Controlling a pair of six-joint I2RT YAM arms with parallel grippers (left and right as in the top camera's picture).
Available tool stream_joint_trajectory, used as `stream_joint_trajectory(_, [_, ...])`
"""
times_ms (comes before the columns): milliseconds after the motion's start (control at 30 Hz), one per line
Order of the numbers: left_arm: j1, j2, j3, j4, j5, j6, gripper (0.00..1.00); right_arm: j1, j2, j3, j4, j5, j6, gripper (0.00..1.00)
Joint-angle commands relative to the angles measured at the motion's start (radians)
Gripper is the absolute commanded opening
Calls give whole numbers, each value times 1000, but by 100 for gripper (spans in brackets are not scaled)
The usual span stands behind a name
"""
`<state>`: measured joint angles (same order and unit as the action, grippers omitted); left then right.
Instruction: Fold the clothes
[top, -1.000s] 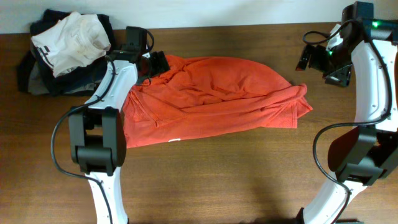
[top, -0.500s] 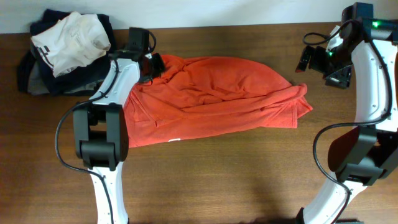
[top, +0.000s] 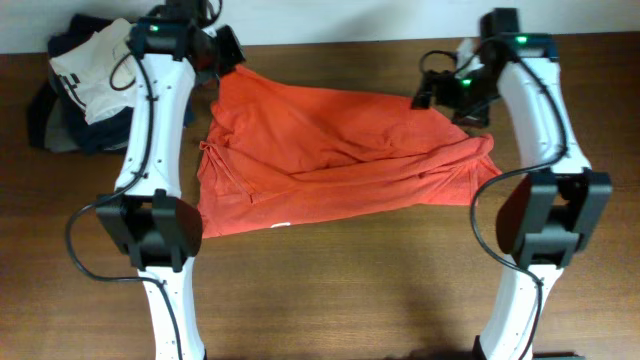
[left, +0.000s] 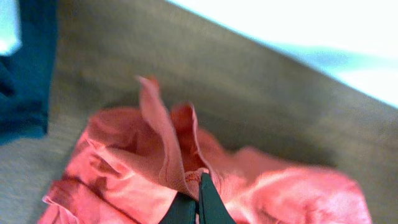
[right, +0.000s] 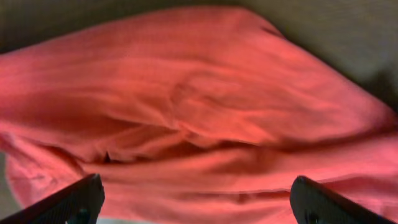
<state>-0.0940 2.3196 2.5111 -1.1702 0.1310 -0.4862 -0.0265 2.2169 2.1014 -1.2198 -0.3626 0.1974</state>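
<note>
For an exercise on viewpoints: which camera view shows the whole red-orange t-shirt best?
The overhead view: the whole t-shirt is in view, partly spread on the table, its upper left part lifted by the left gripper. The left wrist view shows only the fold pinched in the left gripper and part of the shirt around it; the right wrist view, only creased cloth beneath the open right gripper.

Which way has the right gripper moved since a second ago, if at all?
Yes. The right gripper has moved left along the table back edge, from past the right end of the shirt to above its upper right part, open.
</note>
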Motion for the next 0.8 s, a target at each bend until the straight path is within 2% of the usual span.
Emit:
stream_joint_trajectory(0, [55,-30,81,-36,-8,21,1,13,35,7,60,145,-10,99])
stream_joint_trajectory(233, [106,-55,81,-84,-9,21,0,6,140,7,135,179,-10,99])
stream_joint_trajectory(333, [105,-54,80,-105,-30,21,1,23,142,13,236,140,-71,100])
stream_joint_trajectory(400, [106,-54,80,-120,-50,21,0,35,147,13,251,186,-71,100])
stream_joint_trajectory(467, [105,-54,80,-125,-50,21,1,58,187,12,229,220,-113,96])
stream_joint_trajectory(567, [105,-54,80,-126,-50,21,0,72,225,11,195,290,-112,79])
stream_joint_trajectory(633, [105,-54,80,-125,-50,21,1,72,226,11,183,347,-112,52])
stream_joint_trajectory(667, [105,-54,80,-125,-50,21,1,72,226,12,185,349,-112,36])
stream_joint_trajectory(700, [105,-54,80,-125,-50,21,1,72,226,12,186,349,-112,26])
stream_joint_trajectory(733, [105,-54,80,-125,-50,21,1,72,226,12,185,349,-112,10])
stream_joint_trajectory(767, [105,-54,80,-125,-50,21,1,71,226,12,185,349,-112,4])
